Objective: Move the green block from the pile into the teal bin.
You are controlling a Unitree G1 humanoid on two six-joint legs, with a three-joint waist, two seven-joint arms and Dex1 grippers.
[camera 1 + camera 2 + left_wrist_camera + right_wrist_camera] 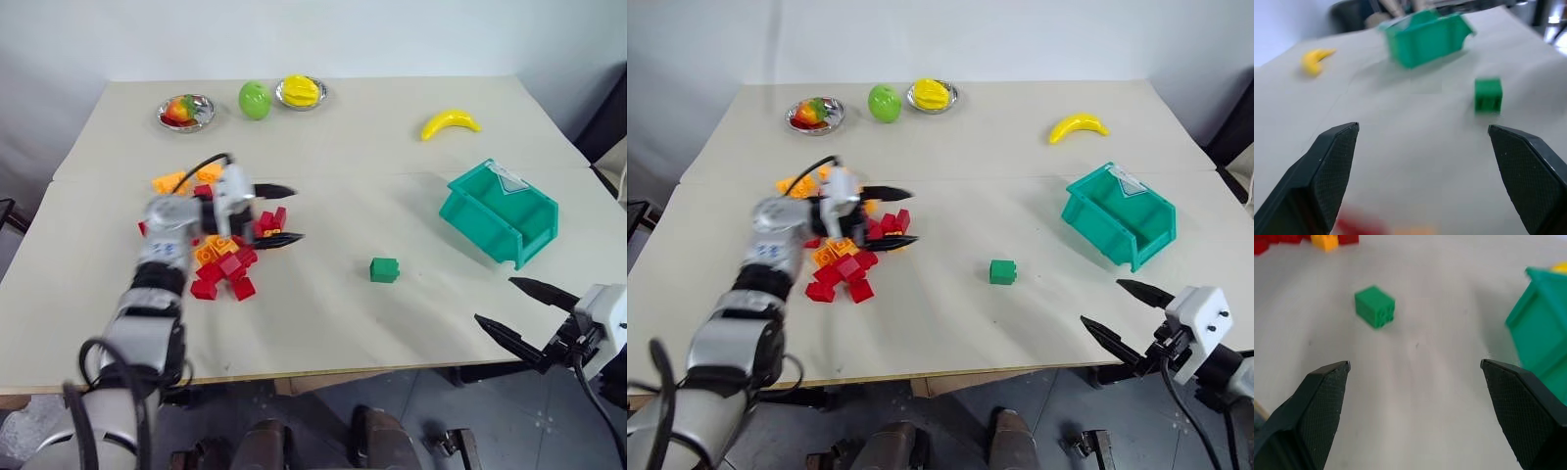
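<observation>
The green block (384,270) lies alone on the table, between the pile (220,266) of red, orange and yellow bricks on the left and the teal bin (500,213) on the right. My left gripper (294,213) hovers at the pile's right side, open and empty, pointing toward the block (1488,95). At the table's front right edge my right gripper (495,301) is open too, with nothing between its fingers. It faces the block (1375,307) and the bin (1542,333).
A yellow banana (450,123) lies at the back right. Along the far edge stand a metal bowl of fruit (186,112), a light-green apple (255,100) and a bowl with yellow fruit (301,92).
</observation>
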